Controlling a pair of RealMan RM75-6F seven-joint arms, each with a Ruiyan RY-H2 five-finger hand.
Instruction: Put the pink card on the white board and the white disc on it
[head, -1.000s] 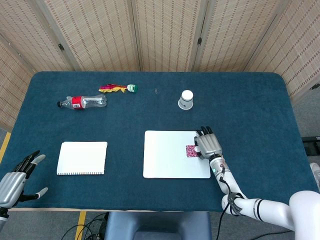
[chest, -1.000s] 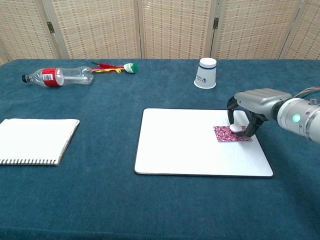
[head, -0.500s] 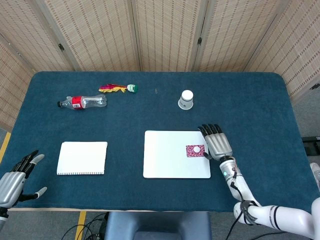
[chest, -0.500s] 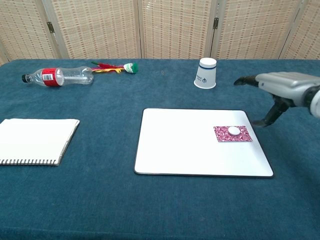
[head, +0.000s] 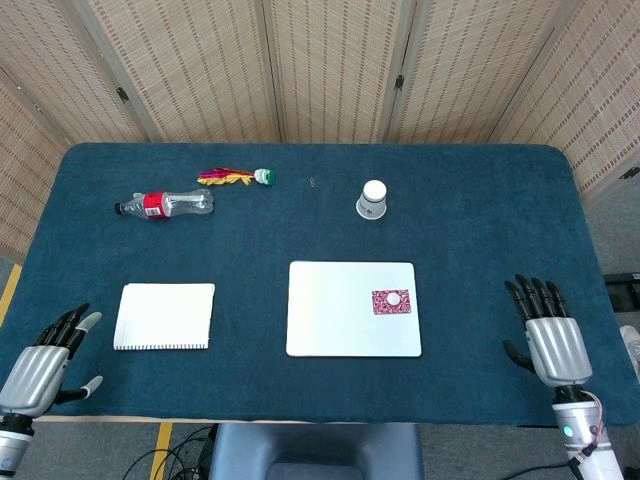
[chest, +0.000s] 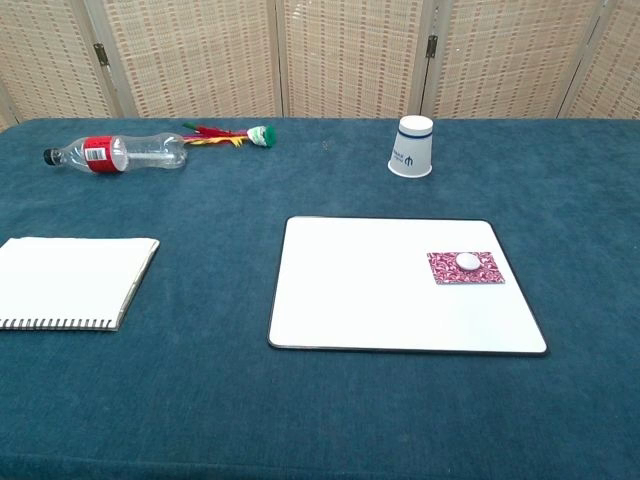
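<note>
Left robot hand (head: 40, 372): I saw it at the desk's near left corner, holding nothing, fingers spread apart; only the head view showed it.
Notebook (head: 165, 316): it lay flat on the desk (head: 480, 230), left of the board and apart from it.
Bottle (head: 165, 205): it lay on its side near the far left, red label toward the cap.
Feathered toy (head: 238, 178): it lay just beyond the bottle, its green end pointing right.
Board (head: 340, 310): it sat flat near the middle of the desk.
Card (head: 391, 301): I found it lying on the board's right part, close to the right edge.
Disc (head: 394, 298): it rested on top of the card.
Cup (head: 372, 199): it stood upside down beyond the board.
Right robot hand (head: 547, 330): it was over the near right of the desk, well apart from the board, released, fingers straight and spread.
</note>
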